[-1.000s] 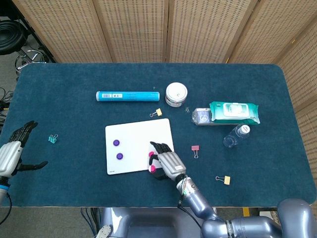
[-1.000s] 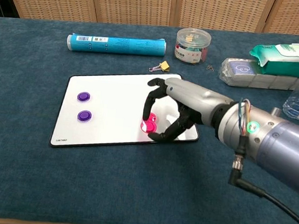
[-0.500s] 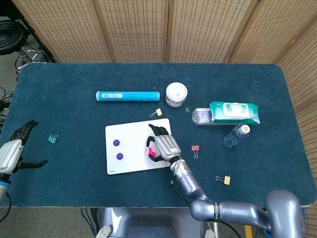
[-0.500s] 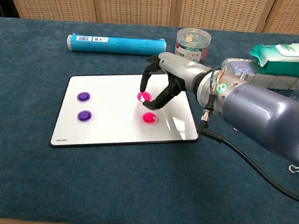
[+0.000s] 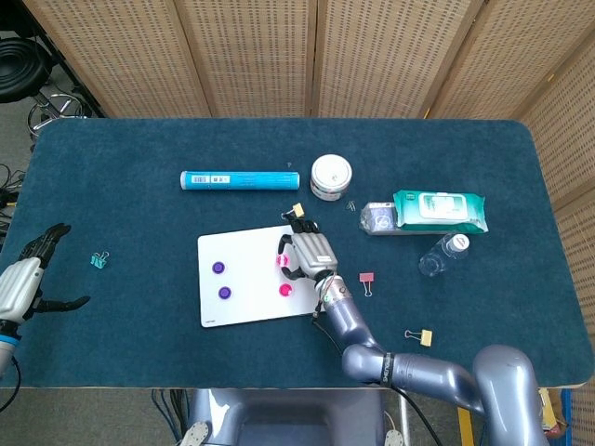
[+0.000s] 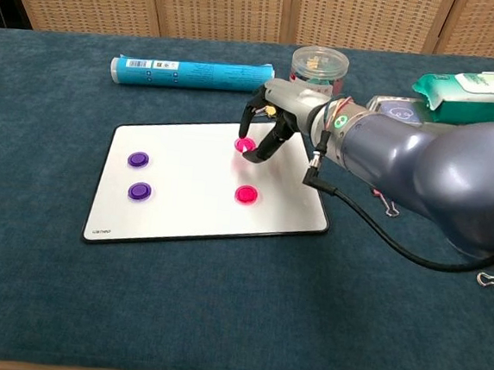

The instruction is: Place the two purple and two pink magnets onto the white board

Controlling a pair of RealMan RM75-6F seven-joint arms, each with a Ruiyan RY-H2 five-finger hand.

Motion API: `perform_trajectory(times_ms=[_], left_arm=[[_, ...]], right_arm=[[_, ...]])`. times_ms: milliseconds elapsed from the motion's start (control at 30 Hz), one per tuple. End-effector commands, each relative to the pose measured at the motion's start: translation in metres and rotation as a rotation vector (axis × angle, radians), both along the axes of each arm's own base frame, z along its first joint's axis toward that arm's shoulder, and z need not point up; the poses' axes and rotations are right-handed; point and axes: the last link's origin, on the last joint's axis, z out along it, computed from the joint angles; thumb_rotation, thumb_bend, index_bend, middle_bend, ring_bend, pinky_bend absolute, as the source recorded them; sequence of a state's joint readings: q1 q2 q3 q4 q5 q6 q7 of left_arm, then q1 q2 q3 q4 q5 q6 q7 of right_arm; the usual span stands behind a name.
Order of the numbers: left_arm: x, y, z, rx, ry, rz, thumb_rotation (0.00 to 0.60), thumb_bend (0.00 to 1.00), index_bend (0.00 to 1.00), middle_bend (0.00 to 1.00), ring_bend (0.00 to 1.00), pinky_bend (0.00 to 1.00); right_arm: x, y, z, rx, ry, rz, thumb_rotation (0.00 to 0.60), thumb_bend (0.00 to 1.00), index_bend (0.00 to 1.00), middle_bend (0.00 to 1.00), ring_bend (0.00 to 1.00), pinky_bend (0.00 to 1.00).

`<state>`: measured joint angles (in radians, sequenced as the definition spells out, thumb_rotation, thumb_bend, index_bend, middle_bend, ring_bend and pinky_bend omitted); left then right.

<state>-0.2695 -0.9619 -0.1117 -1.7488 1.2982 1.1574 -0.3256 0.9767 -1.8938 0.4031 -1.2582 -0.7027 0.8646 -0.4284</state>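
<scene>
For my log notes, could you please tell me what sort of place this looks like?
Probably a lab or test room: a table covered in blue carpet, folding wicker screens behind it, and a stool with cables on the floor.

Behind the white board [image 6: 185, 205]: blue tube [image 6: 192, 73], jar [image 6: 318, 71] & yellow clip [image 5: 297, 211] crowd the far edge. Right robot hand [image 6: 265, 126] sits over board's far right corner. Near side & left of table [image 6: 29, 304] lie open; only a teal clip [image 5: 98, 260] by the left robot hand [image 5: 23, 283].

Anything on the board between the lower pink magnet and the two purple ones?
No. In the chest view, only bare white board lies between the lower pink magnet and the purple magnets. The right hand holds the other pink magnet farther back.
</scene>
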Motion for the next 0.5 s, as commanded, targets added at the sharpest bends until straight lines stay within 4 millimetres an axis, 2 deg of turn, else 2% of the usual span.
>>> perform_trajectory(times_ms=[33, 500], left_arm=[[0.0002, -0.0001, -0.0003, 0.0, 0.001, -0.001, 0.6, 0.1, 0.0, 0.0, 0.0, 0.0], [-0.0009, 0.001, -0.0012, 0.0, 0.004, 0.008, 0.6, 0.1, 0.0, 0.0, 0.0, 0.0]], right_arm=[[-0.0007, 0.0005, -0.0006, 0.001, 0.006, 0.002, 0.6, 0.57, 0.59, 0.0, 0.0, 0.0], [-0.0079, -0.0019, -0.0077, 0.015, 0.047, -0.032, 0.6, 0.57, 0.59, 0.0, 0.0, 0.0]])
